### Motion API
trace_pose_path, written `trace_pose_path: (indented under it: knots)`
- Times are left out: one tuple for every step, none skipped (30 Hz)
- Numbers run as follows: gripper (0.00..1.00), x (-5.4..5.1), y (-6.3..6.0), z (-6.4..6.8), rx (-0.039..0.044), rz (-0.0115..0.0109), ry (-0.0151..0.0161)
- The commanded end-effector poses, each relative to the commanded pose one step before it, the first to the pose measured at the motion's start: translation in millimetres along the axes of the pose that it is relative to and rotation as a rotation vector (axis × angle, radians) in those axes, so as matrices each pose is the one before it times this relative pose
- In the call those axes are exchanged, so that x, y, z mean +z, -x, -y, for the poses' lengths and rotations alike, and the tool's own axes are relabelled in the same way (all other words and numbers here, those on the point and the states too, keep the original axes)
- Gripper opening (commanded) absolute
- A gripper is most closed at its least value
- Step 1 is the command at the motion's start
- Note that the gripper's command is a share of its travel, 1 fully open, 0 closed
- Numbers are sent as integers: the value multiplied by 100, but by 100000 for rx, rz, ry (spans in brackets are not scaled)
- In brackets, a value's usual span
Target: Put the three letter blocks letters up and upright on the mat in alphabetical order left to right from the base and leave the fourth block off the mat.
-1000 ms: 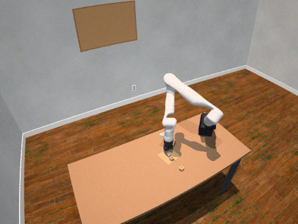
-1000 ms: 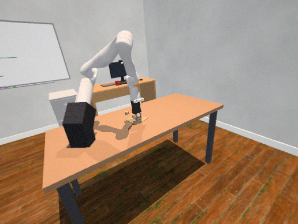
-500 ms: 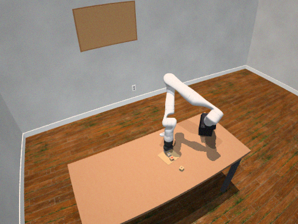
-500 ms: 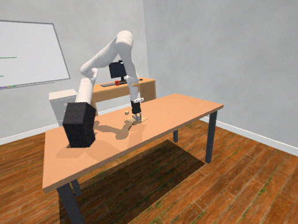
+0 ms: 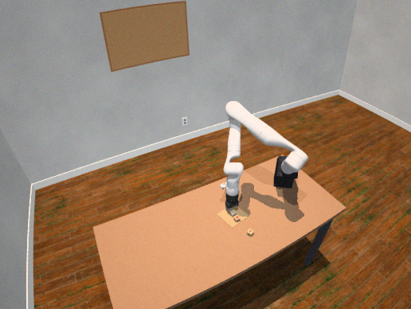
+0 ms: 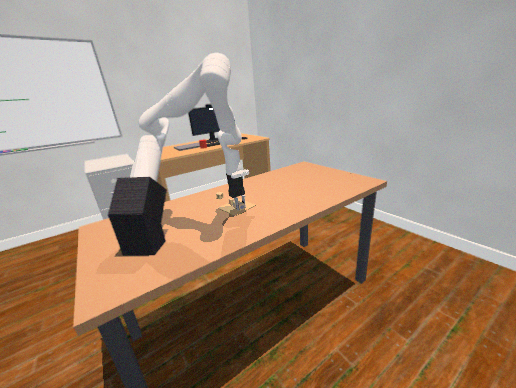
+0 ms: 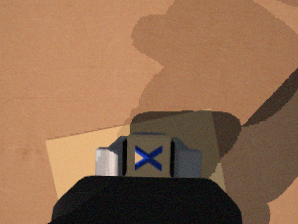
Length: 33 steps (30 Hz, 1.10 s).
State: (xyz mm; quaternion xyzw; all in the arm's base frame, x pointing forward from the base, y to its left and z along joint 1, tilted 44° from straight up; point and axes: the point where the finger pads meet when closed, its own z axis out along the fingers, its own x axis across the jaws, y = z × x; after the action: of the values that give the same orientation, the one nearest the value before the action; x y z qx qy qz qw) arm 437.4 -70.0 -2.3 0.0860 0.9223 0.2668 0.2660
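My gripper (image 7: 148, 150) is shut on a block with a blue X (image 7: 148, 157) on its top face, seen between the two grey fingers in the wrist view. It holds the block low over the tan mat (image 7: 73, 156). In the top view the gripper (image 5: 232, 207) stands at the far side of the mat (image 5: 232, 218). A block with a red letter (image 5: 237, 217) lies on the mat, and another block (image 5: 232, 213) lies just beside it under the gripper. A fourth block (image 5: 250, 232) lies on the table off the mat; it also shows in the exterior view (image 6: 219, 195).
A black box (image 5: 284, 172) stands on the table at the robot's base; it also shows in the exterior view (image 6: 137, 215). The arm's shadow falls across the table between the box and the mat.
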Motion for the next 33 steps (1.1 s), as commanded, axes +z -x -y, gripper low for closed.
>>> trace_pose_path:
  knots:
    - [57,97,35,25,2232,-317,110]
    - [57,4,32,-5,228,-11,9]
    - [57,2,35,-2,134,-6,6]
    - [57,0,35,0,89,-2,2]
    - [57,-1,31,2,110,2,0]
    - [57,-2,27,4,120,4,-2]
    - [57,-3,21,5,88,6,-4]
    - [57,-4,36,17,-18,65,-41]
    - [57,-4,25,14,-25,50,-32]
    - [57,-4,1,2,1,5,-2]
    - [57,-3,-20,-15,-27,-23,22]
    - [57,-2,-11,-8,-16,-11,11]
    - [57,-1,-1,0,-1,0,0]
    - [57,0,1,1,-1,3,-2]
    - [57,0,0,0,0,0,0]
    - [57,0,0,0,0,0,0]
    - [57,0,0,1,1,1,-1]
    - [57,0,0,0,0,0,0]
    - [57,0,0,0,0,0,0]
    - [57,0,0,0,1,0,0]
    - [57,1,1,-2,7,-2,2]
    - [57,2,2,-4,16,-5,3]
    - [57,2,4,-6,16,-5,3]
    - [57,3,8,-7,8,-3,1]
    - [57,3,10,-8,5,-2,1]
    - [57,3,11,-9,5,-2,1]
    - [57,2,11,-11,3,-3,2]
    - [57,1,10,-12,-1,-3,3]
    - [57,1,10,-11,-4,-2,2]
    - [57,0,10,-10,-6,0,0]
    - [57,-1,10,-8,-7,3,-1]
    - [57,0,0,0,0,0,0]
    - [57,0,0,0,0,0,0]
